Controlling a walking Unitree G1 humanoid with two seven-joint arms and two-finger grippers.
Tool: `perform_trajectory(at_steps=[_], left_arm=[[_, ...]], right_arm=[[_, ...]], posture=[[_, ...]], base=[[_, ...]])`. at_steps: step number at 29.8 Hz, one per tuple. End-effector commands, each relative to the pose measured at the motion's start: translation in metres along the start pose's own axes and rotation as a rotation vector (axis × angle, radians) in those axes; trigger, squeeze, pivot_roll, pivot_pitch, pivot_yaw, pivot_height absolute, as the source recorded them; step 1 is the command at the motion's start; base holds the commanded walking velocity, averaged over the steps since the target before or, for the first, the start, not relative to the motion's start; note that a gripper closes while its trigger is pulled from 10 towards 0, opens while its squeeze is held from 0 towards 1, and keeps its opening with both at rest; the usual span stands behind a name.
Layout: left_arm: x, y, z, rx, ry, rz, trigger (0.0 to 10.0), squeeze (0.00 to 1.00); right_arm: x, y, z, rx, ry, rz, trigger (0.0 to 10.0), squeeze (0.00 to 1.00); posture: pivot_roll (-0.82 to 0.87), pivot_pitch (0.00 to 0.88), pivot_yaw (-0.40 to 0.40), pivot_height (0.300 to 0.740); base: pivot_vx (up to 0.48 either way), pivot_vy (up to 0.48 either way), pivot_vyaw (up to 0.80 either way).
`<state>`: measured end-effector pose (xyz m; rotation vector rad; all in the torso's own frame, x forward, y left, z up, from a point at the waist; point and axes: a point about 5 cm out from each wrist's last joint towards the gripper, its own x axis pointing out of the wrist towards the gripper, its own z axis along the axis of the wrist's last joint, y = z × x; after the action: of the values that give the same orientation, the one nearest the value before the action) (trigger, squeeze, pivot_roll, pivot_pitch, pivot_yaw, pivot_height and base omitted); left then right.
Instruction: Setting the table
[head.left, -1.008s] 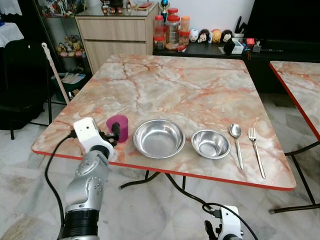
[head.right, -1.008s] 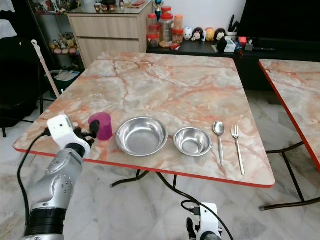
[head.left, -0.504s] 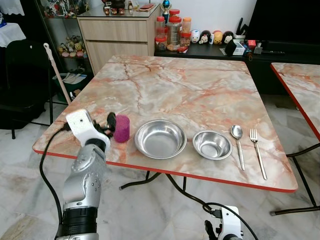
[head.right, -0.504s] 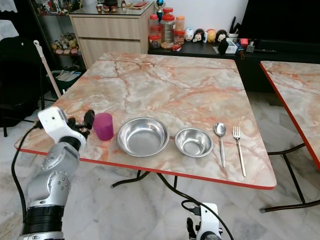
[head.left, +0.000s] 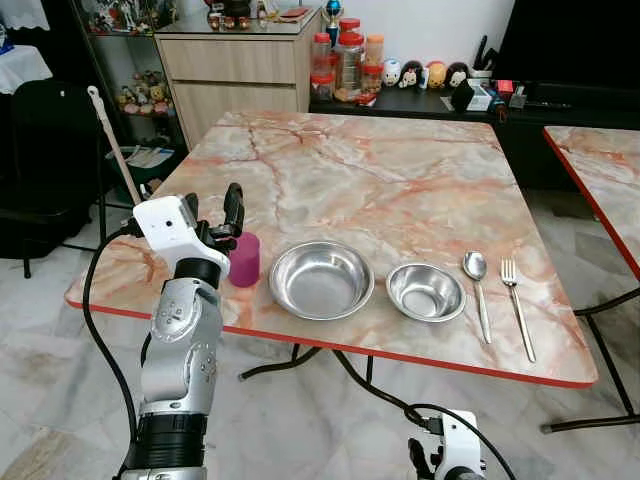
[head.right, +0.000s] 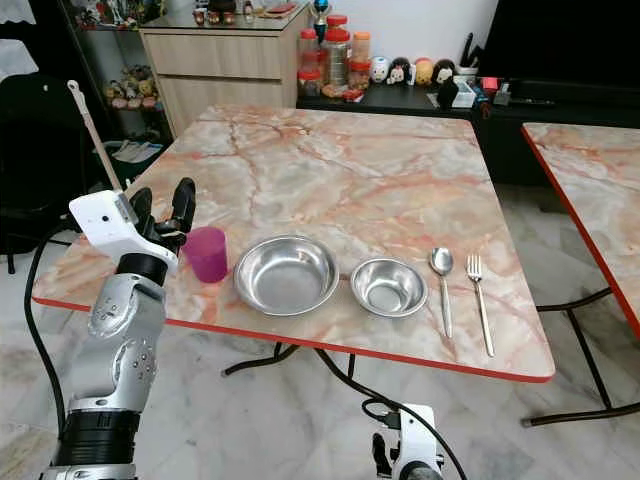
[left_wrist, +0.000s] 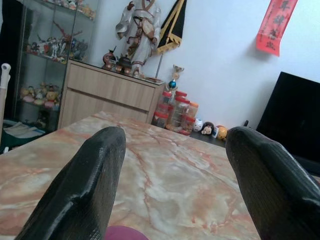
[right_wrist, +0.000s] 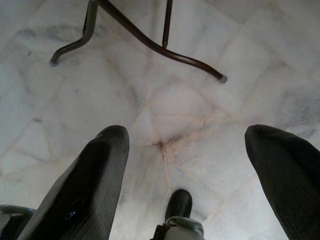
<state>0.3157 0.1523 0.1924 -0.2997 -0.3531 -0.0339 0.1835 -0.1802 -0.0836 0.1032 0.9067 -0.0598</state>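
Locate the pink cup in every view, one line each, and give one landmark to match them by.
Left eye view: pink cup near the table's front left edge, beside the large steel bowl.
Right eye view: same spot.
Left wrist view: only its rim, low between the left gripper fingers.
Right wrist view: not in it.
Shared landmark: the red-lidded jars.

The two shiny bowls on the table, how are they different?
The big bowl is wider than the small bowl. The big bowl sits beside the pink cup; the small bowl sits beside the spoon. Both are round, silvery metal, upright and empty, in one row near the table's front edge.
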Motion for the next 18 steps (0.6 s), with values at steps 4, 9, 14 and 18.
perform_trajectory(at_steps=[4,9,14,18], left_arm=[[0.0031,-0.0036,0.0022,0.023,-0.026,-0.019,10.0,0.00],[0.0031,-0.0027,0.0030,0.025,-0.036,-0.016,10.0,0.00],[0.0033,-0.0007,0.0026,0.032,-0.036,-0.009,10.0,0.00],[0.0036,-0.0015,0.0048,0.023,-0.049,-0.014,10.0,0.00]], right_arm=[[0.0009,0.0008,0.0057,0.003,-0.028,-0.005,10.0,0.00],[0.0009,0.0001,0.0053,-0.006,-0.021,-0.011,10.0,0.00],[0.0006,-0.0005,0.0038,-0.007,-0.016,-0.011,10.0,0.00],[0.0005,-0.0010,0.0038,-0.008,-0.015,-0.014,10.0,0.00]], posture=[[0.17,0.000,0.007,0.676],[0.17,0.000,0.008,0.676],[0.17,0.000,0.007,0.676],[0.17,0.000,0.007,0.676]], base=[[0.431,0.000,0.00],[0.465,0.000,0.00],[0.480,0.000,0.00],[0.460,0.000,0.00]])
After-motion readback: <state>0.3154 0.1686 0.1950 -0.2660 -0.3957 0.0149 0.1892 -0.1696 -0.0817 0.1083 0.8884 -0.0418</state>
